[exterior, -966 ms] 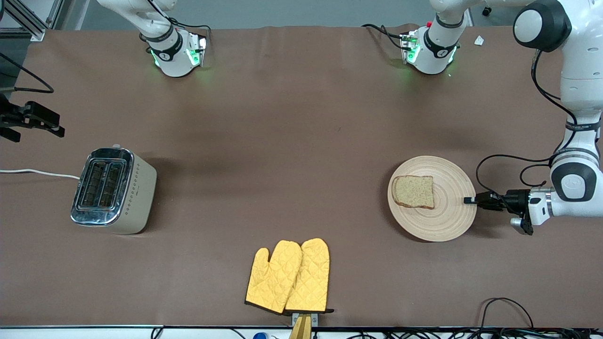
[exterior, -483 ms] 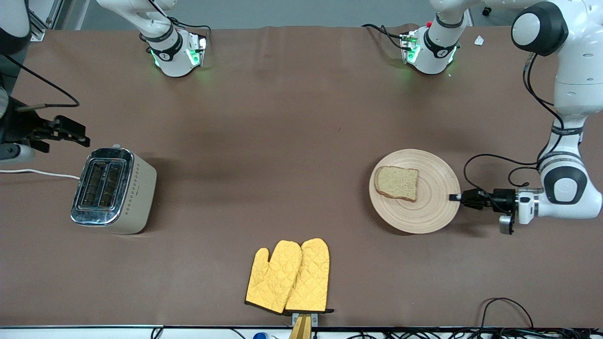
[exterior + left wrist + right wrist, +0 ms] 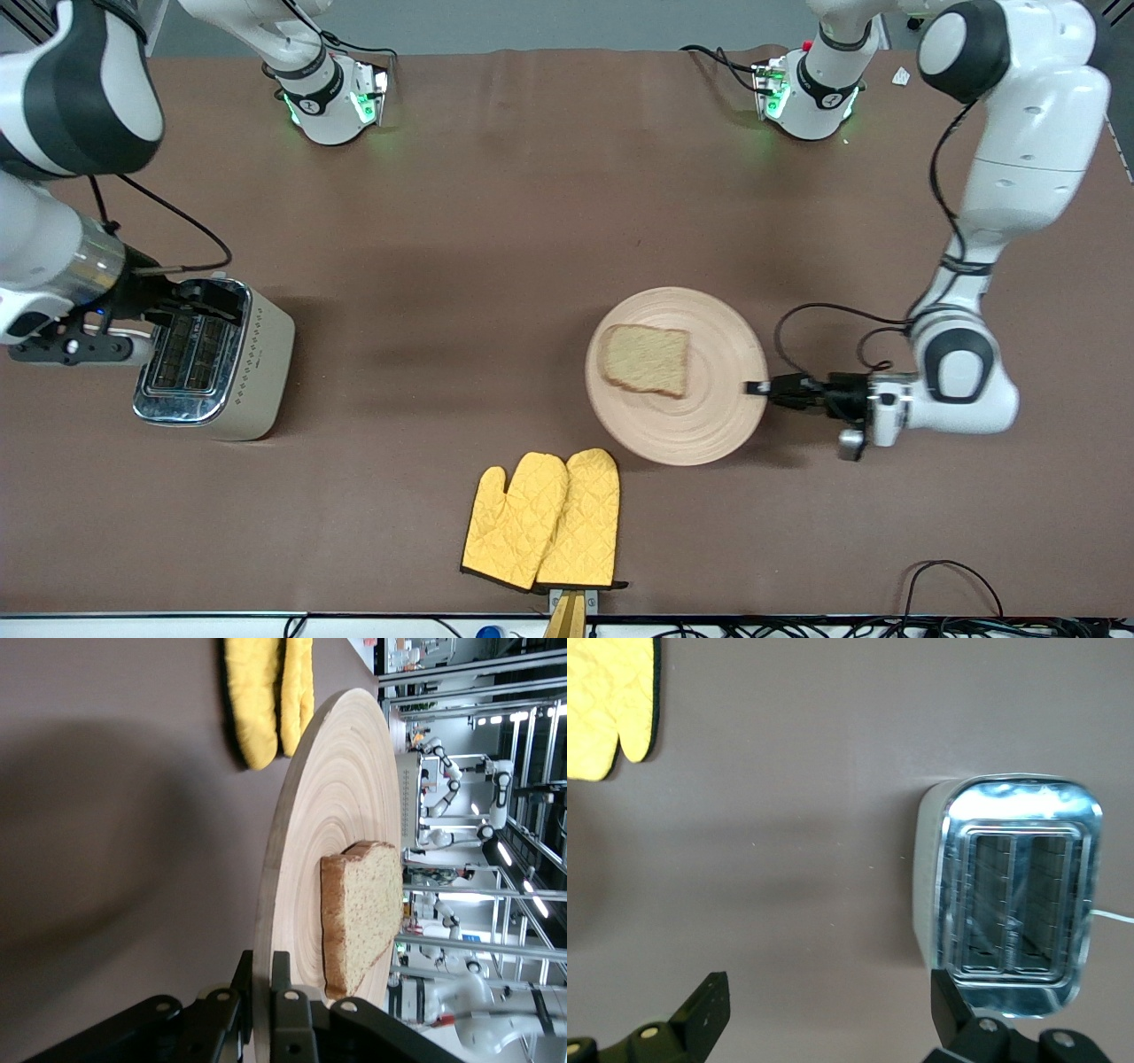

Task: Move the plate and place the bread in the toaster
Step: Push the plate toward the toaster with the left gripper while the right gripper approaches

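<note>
The left hand (image 3: 755, 387) has its two fingers pinched flat on the rim of the plate (image 3: 709, 425), at the edge that faces the left arm's end of the tabletop (image 3: 532, 221). The left wrist view shows one finger above the rim and one below it, closed tight on the wood. The plate lies near the middle of the tabletop, just beside the yellow oven mitts (image 3: 542, 521) and a little farther from the front camera than they are.

The bread (image 3: 645, 358) rests flat on the plate, off-centre toward the right arm's end, so it is the part of the load closest to where it must go. The toaster (image 3: 213, 359) stands well apart from the plate at the right arm's end, its two slots running lengthwise from the nearer edge of the top to the farther one.

The right hand (image 3: 199, 306) hangs over the toaster's chrome top with its fingers spread wide and nothing between them (its wrist view looks straight down into the slots). That hand is by far the closer one to the toaster; the bread lies from it toward the left arm's end, so I judge the plate needs to come nearer before the slice is within easy reach.

No brand name or other writing can be read on the toaster, as far as these views allow; its side shows only a row of small diamonds.
</note>
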Robot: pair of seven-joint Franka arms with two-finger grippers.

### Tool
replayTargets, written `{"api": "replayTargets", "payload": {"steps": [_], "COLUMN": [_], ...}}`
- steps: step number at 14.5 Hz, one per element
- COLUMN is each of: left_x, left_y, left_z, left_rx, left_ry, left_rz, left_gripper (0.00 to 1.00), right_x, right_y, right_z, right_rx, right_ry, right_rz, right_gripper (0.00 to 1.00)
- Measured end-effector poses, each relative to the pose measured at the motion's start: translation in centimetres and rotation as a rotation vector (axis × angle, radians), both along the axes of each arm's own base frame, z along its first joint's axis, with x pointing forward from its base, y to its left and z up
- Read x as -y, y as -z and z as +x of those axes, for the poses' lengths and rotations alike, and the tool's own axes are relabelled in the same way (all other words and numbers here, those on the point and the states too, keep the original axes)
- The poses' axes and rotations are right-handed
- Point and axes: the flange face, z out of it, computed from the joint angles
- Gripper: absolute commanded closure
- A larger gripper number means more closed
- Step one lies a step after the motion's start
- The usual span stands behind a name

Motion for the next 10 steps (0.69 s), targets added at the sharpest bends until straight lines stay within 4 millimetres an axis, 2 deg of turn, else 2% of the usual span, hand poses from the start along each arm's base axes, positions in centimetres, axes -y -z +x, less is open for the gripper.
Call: {"api": "replayTargets", "payload": {"steps": [3, 6, 8, 10], "left_x": [10.5, 19.6, 23.9, 26.1], "left_y": [0.8, 2.0, 3.1, 3.5], "left_z": [-1.3, -4.4, -6.5, -7.5], "left_rx": [-0.042, -0.091, -0.103, -0.107], "left_ry": [-0.069, -0.131, -0.148, -0.144], "left_rz": [0.032, 0.127, 0.187, 0.196], "left_gripper": [1.0, 1.0, 1.0, 1.0], "right_x": [-1.4, -2.3, -3.2, -4.6], "right_y": [4.3, 8.1, 10.9, 13.5], "right_z": [1.9, 3.5, 4.6, 5.3], "right_rx": [-0.003, 0.001, 0.014, 0.021], "right_ry": [0.012, 0.053, 0.079, 0.11], "right_rz": [0.006, 0.011, 0.02, 0.03], "right_gripper": [0.0, 0.0, 0.0, 0.0]}}
